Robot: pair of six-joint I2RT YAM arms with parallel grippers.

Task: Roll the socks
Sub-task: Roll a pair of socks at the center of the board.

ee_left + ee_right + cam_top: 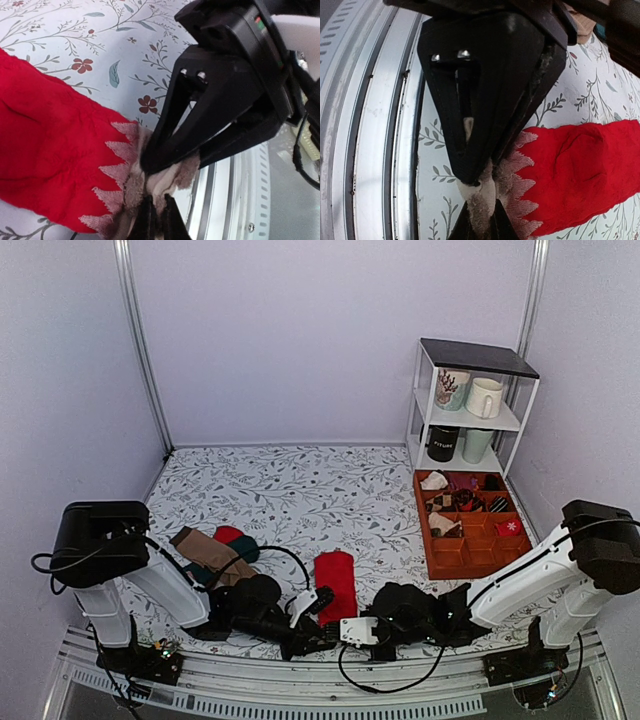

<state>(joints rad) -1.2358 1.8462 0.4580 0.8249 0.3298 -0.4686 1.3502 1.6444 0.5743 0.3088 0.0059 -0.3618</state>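
Pinching the socks (50, 150) by their beige end, left hand (156, 217) and right hand (480, 220), both clamped.

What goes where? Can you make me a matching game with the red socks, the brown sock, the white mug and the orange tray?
Things:
1. red socks
2. brown sock
3. white mug
4. orange tray

Places:
A. on the middle shelf of the white rack
B. on the table, just in front of the rack
C. pale end pinched by the left gripper and the right gripper
D. lying on the table, to the left of the red socks

Pairs: 1-C, 2-D, 3-A, 4-B
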